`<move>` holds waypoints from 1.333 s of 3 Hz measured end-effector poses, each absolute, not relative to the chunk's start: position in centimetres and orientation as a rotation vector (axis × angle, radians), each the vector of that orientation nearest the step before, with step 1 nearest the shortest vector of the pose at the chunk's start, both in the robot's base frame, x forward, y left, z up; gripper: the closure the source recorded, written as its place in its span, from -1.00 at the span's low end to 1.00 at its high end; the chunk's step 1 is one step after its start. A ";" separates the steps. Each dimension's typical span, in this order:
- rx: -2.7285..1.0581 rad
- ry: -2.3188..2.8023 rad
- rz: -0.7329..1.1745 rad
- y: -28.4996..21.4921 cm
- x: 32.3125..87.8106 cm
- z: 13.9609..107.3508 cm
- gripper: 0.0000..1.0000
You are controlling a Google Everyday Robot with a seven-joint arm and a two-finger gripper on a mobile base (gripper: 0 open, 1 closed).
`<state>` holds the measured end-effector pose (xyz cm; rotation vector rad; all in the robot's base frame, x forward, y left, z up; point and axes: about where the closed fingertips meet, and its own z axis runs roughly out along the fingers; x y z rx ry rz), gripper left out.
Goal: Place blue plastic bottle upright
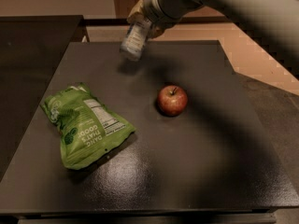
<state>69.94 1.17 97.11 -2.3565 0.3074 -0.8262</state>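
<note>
Gripper [145, 23] is recorded at 12 o'clock in the scene, closed around one end of the blue plastic bottle [134, 41], a small clear container with a pale blue-grey label. The bottle is held tilted, clear of the dark flat table top [196, 171]. A round red apple [172, 100] lies at 5 o'clock from it, a crinkled green snack bag [86, 125] at 7 o'clock. Carrying is judged in hand. Next, the bottle must be righted, lowered onto bare surface and released.
</note>
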 end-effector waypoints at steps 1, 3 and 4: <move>-2.263 0.147 -0.869 2.4 70.1 97.7 1.00; -2.141 -0.212 -1.054 4.4 69.2 100.1 1.00; -2.108 -0.416 -1.208 5.0 68.6 101.1 1.00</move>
